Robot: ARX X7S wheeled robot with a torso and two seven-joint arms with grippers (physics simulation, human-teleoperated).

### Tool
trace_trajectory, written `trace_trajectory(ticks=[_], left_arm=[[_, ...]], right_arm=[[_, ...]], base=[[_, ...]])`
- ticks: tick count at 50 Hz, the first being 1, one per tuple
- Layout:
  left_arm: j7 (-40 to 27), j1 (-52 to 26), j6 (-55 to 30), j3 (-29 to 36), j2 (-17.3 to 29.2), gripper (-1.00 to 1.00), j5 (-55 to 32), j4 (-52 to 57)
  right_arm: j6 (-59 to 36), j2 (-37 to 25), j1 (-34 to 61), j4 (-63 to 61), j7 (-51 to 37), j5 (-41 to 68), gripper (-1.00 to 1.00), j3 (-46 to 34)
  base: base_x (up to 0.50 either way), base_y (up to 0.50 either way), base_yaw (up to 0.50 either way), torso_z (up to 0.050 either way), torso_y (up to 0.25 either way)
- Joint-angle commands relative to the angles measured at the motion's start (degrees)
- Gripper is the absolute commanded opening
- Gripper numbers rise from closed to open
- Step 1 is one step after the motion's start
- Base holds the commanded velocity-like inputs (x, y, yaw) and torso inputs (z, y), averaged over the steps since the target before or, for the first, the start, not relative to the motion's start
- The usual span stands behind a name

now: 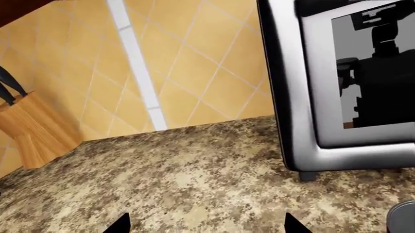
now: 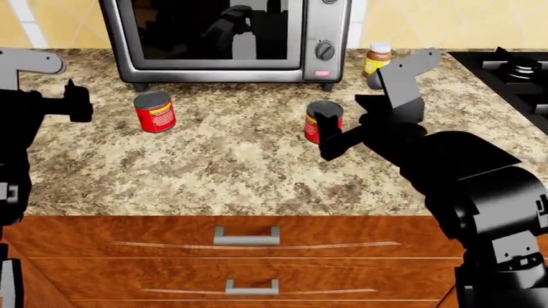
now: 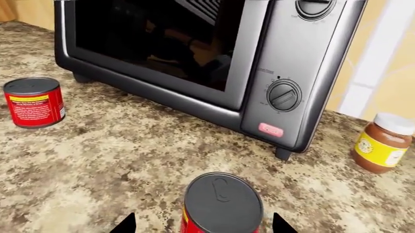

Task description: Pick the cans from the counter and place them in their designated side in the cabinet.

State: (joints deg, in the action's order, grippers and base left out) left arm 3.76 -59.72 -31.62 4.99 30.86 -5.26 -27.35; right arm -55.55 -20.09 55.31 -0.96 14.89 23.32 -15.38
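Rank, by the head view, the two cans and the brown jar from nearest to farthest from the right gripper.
1. Near can: between the right gripper's fingertips, mid-counter.
2. Brown jar: back of the counter, beside the toaster oven.
3. Far can: toward the left arm's side.

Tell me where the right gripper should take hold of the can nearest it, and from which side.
Grip the can across its red side wall, below the dark top. It stands upright on the counter with bare granite around it, so a level approach from the robot's side fits. The right gripper already has open fingers on both sides of it.
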Motion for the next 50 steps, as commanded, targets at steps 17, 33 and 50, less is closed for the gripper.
trace_trajectory(ticks=[17, 33, 50], left_arm=[[0.0, 0.0, 0.6, 0.9, -0.5, 1.00, 0.3, -0.8], [0.0, -0.4, 0.7, 1.4, -0.6, 1.00, 0.5, -1.4], [0.0, -1.0, 0.1, 1.8, -0.4, 1.00, 0.7, -1.0]], right_arm=[[3.0, -0.5, -0.4, 3.4, -0.5, -1.2, 1.00, -0.6], [5.5, 0.4, 0.1, 8.3, 0.7, -1.3, 1.00, -1.2], [10.7, 2.0, 1.4, 16.1, 2.1, -2.3, 1.00, -2.0]], base=[[0.00, 0.00, 0.00, 0.000, 0.000], [0.00, 0.00, 0.00, 0.000, 0.000], [0.00, 0.00, 0.00, 0.000, 0.000]])
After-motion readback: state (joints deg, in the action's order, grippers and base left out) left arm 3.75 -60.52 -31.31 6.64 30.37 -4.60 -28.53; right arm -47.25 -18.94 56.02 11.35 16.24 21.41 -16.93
